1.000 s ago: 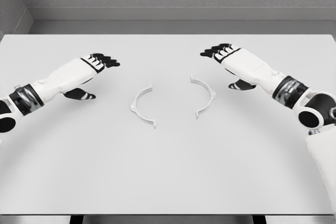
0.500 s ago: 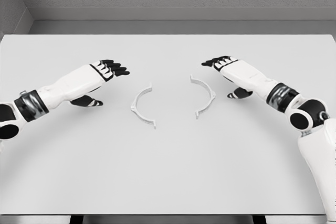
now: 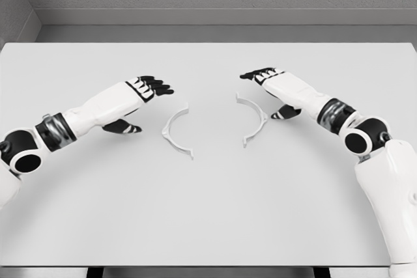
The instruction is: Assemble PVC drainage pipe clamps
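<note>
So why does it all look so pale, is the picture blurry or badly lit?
Head view: sharp, not blurred. The light is soft and even, with no glare and only faint shadows under the left robot hand and right robot hand. The two white clamp halves barely stand out against the white table.

Two clamp halves between my hands
Left half [image 3: 176, 132] and right half [image 3: 253, 117] lie apart on the worktop [image 3: 208, 213]; left hand [image 3: 133, 99] and right hand [image 3: 277, 88] hover outside them, fingers relaxed.
</note>
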